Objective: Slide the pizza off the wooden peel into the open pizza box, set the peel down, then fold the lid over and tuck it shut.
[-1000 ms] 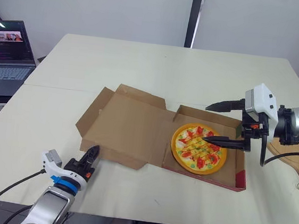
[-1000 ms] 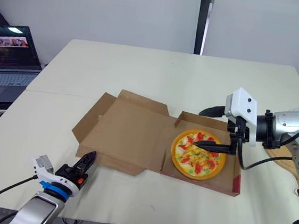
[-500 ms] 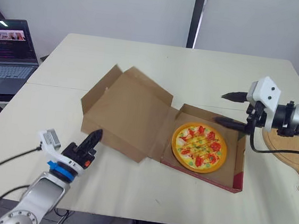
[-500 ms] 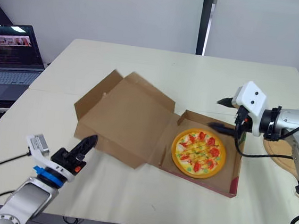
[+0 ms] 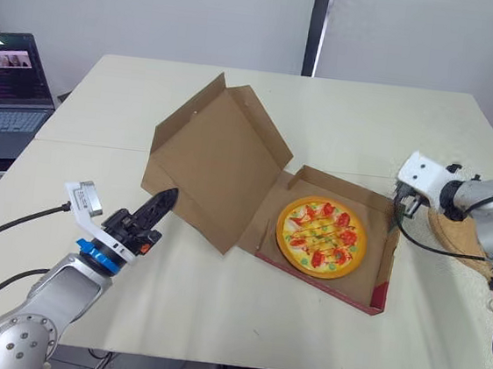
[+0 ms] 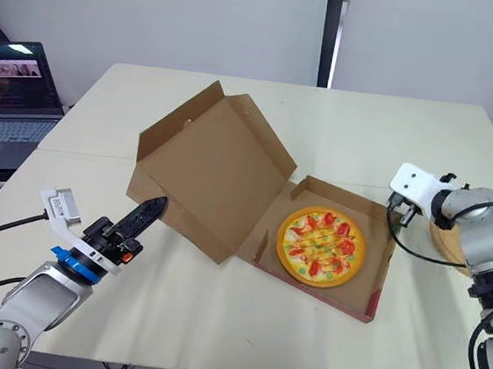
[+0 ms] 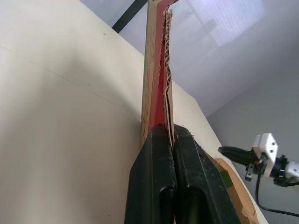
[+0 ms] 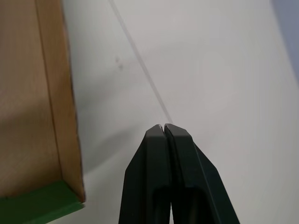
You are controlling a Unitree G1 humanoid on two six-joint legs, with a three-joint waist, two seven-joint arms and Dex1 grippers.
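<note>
The pizza lies in the box; the peel rests on the surface. The left gripper, closed, props the half-raised lid; the right gripper is closed and empty. Folding and tucking remain.

Counter: pale cream top, rectangular, matte.
Seam: a thin line runs across the counter from its left edge toward the middle.
Pizza box: brown cardboard, its base flat on the counter right of centre and nearer the front edge; one corner points toward the front right.
Lid: hinged on the base's left side, tilted up off the counter.
Peel: light wood, lying flat at the counter's right edge, near the box's right side, partly hidden.
</note>
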